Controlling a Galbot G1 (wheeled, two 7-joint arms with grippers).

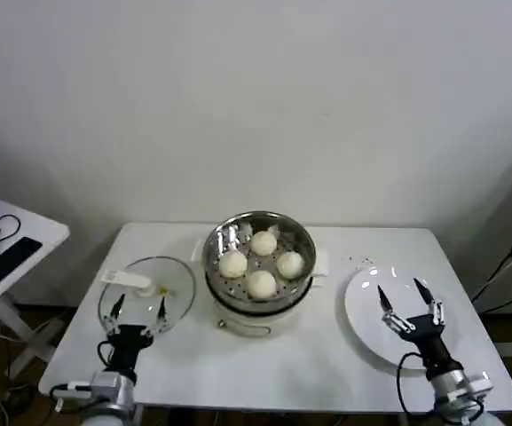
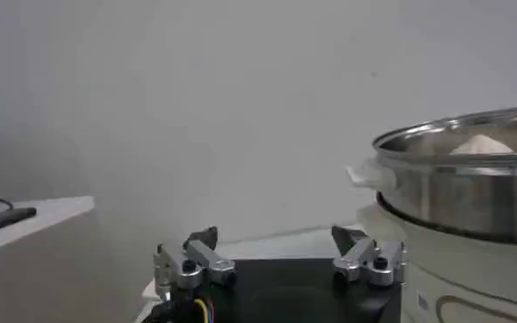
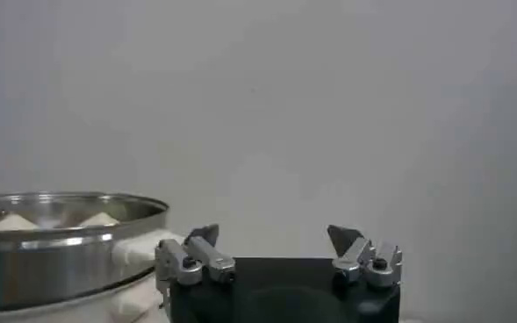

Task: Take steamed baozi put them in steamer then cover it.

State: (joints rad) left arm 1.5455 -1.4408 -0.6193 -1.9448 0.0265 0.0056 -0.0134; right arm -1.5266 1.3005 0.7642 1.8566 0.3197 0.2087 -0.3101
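Note:
Several cream-white baozi [image 1: 262,284] lie inside the shiny steamer [image 1: 216,244] on its white pot base at the table's middle. The clear glass cover [image 1: 177,284] with a white handle [image 1: 128,280] rests flat on the table to the steamer's left. My left gripper [image 1: 137,306] hovers open over the cover's near edge, holding nothing. My right gripper [image 1: 409,298] stands open and empty above the white plate [image 1: 362,306]. The left wrist view shows the left gripper [image 2: 276,237] open with the steamer [image 2: 469,189] beside it. The right wrist view shows the right gripper [image 3: 274,234] open and the steamer [image 3: 56,246] off to one side.
A white side desk [image 1: 34,232] with a black device [image 1: 5,263] and cables stands past the table's left end. A white wall rises behind the table. Bare tabletop [image 1: 282,364] runs along the front edge between the two arms.

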